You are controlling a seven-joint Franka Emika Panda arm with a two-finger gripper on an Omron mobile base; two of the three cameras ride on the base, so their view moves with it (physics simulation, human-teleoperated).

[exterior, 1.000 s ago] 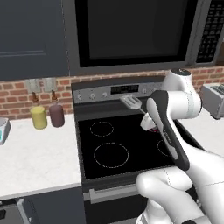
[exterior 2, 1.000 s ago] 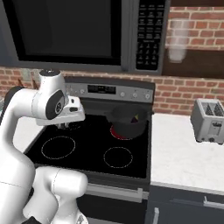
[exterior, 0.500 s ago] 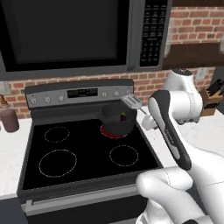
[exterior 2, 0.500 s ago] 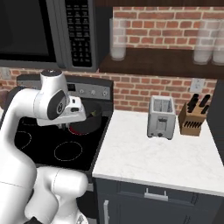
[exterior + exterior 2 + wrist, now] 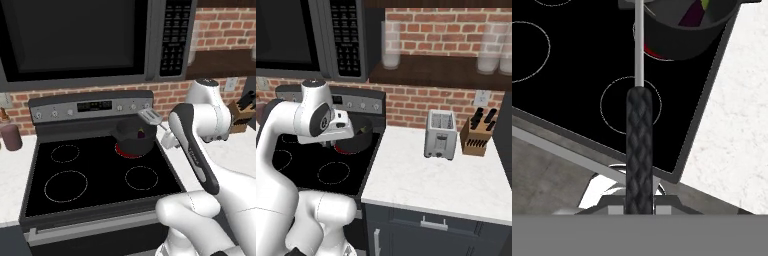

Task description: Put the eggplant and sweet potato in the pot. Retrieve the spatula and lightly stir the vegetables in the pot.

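The dark pot (image 5: 134, 139) stands on the stove's back right burner, over a red glow. In the hand view the pot (image 5: 684, 37) is at the top, with the dark purple eggplant (image 5: 690, 15) inside it. The sweet potato is hidden. My gripper (image 5: 639, 207) is shut on the spatula's black handle (image 5: 639, 150), and the thin silver shaft runs toward the pot. From the left base view the spatula's silver head (image 5: 150, 117) hangs just above the pot's right rim, with the gripper (image 5: 170, 141) to its right. The pot (image 5: 358, 139) also sits beside my hand in the right base view.
The black stove top (image 5: 95, 175) has three unlit burner rings. A microwave (image 5: 85, 40) hangs above it. A maroon jar (image 5: 11, 137) stands left of the stove. On the white counter (image 5: 441, 175) to the right are a toaster (image 5: 440, 134) and a knife block (image 5: 478, 135).
The base has driven right, so the whole scene slid left and the knife block came into view. The gripper stays shut on the spatula, whose head now hangs by the pot.
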